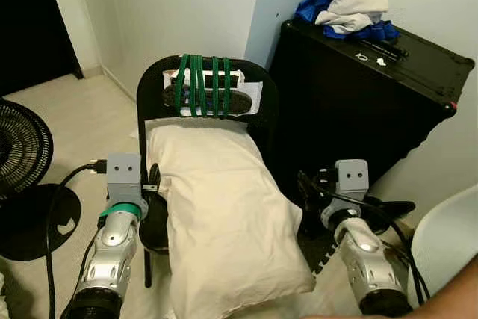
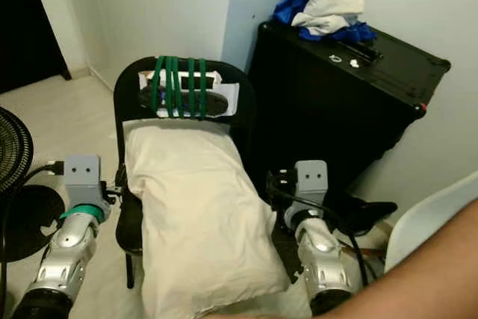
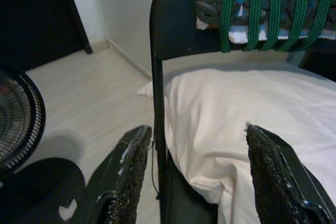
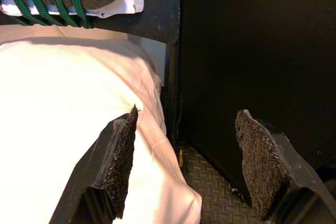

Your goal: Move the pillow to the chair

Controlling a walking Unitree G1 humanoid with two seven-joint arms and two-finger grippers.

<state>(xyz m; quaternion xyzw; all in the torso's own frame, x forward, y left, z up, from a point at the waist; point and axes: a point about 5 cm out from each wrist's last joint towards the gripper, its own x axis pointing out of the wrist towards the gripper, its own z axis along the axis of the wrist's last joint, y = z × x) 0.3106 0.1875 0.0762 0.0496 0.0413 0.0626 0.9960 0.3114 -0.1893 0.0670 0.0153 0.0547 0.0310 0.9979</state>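
Tools [image 1: 153, 184] [image 1: 314, 188] spread wide, flanking pillow [image 1: 220, 214] overhanging chair [image 1: 149, 87] front edge.

no text or labels can be read

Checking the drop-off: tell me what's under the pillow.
The pillow lies on the black chair, its front end hanging past the seat. The seat's edge shows at the left; the rest is covered.

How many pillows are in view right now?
1. The cream pillow lies lengthwise on the black chair, its near end overhanging the seat, between the open left gripper and open right gripper.
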